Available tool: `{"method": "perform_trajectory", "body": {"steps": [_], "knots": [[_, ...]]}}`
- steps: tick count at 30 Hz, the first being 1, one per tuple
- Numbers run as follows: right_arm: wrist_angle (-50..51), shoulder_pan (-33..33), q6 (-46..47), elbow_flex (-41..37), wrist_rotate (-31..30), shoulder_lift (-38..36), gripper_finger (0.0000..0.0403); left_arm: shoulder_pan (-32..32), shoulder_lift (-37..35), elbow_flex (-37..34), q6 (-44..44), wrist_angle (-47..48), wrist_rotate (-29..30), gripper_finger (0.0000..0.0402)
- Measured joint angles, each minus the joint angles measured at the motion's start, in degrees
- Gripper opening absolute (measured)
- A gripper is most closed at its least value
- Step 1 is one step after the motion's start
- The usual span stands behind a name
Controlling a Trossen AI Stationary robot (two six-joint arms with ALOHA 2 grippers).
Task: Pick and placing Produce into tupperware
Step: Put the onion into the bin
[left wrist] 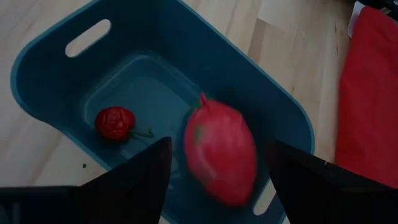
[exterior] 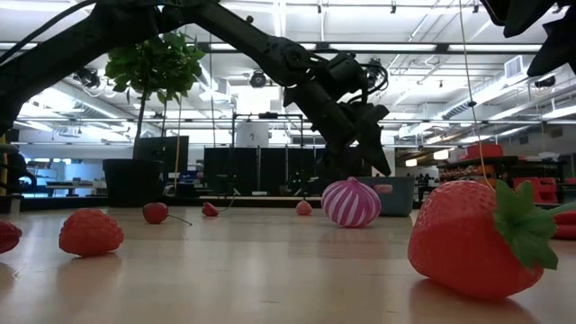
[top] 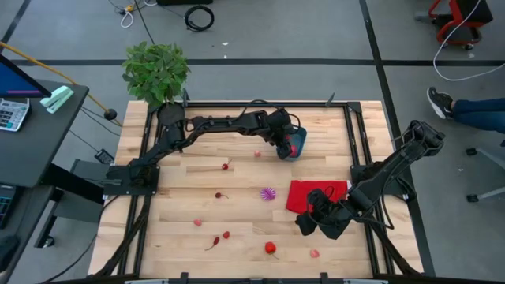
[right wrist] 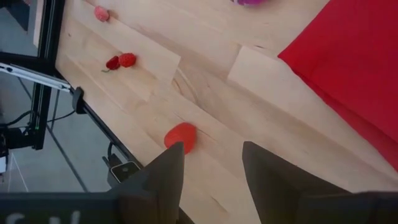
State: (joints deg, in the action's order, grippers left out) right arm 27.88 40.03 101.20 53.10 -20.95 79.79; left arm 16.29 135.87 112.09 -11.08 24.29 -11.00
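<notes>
From above, the left tool point(top: 286, 144) covers only the left part of the small blue rectangular plastic tub point(top: 297, 145), and pink-red contents show in it. In the left wrist view, the pink-red oval toy fruit point(left wrist: 221, 151) is blurred, and whether it touches the tub floor cannot be told. In the low view, the large red toy strawberry point(exterior: 472, 238) is cut off at the right edge, and a red piece point(exterior: 7, 236) at the left edge. The flat red cloth point(right wrist: 354, 68) runs past the right wrist view's edge.
</notes>
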Motion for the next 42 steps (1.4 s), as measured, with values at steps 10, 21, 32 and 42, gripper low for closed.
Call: {"method": "perform_trajectory", "body": {"steps": [10, 21, 32, 42], "knots": [[0.0, 0.0, -1.3, 0.0, 0.0, 0.0, 0.0172, 0.0, -0.4, 6.4, 0.0, 10.4, -1.5, 0.0254], [2.1, 0.0, -5.4, 0.0, 0.0, 0.0, 0.0172, -4.4, -2.8, 21.5, 13.5, 45.6, -2.4, 0.0237], [3.5, -7.1, -29.7, 0.0, -6.8, 0.2, 0.0179, -11.0, -3.8, 21.1, 16.0, 65.6, -2.4, 0.0212], [-13.2, -19.9, -44.7, 0.0, 3.9, 10.5, 0.0239, -7.6, -11.1, 21.0, 11.7, 65.7, -2.2, 0.0167]]}}
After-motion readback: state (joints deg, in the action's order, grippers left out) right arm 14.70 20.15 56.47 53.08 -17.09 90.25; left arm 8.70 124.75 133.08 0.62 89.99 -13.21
